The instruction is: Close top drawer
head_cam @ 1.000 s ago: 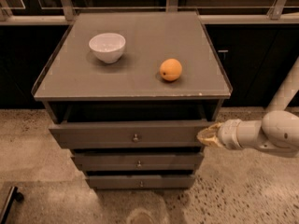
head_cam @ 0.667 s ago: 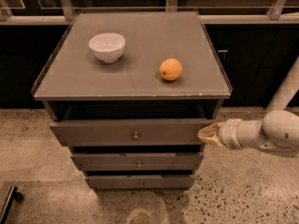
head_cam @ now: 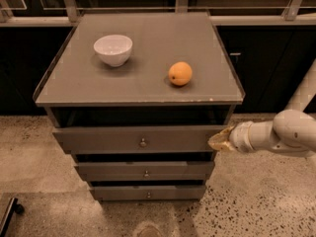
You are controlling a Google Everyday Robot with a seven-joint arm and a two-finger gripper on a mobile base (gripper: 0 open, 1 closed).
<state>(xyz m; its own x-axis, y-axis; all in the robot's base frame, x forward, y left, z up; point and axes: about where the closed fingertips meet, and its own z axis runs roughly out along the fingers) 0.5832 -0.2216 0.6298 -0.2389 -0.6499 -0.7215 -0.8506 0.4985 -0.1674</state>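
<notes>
Grey-brown top drawer [head_cam: 113,140], long axis left-right, juts forward; claw [head_cam: 220,140] at right end, grip unclear.

Gripper [head_cam: 220,139] low right, arm [head_cam: 284,132] seemingly level

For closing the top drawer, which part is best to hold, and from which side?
The top drawer stands pulled out. Probably best: grip the small round knob at its front's centre, coming from the front. The gripper is at the front's right end.

The top drawer [head_cam: 98,139] stands pulled out under the counter [head_cam: 148,41] — white bowl [head_cam: 113,49] and orange [head_cam: 180,73] on top — with the end effector [head_cam: 220,139] against its front's right end.
</notes>
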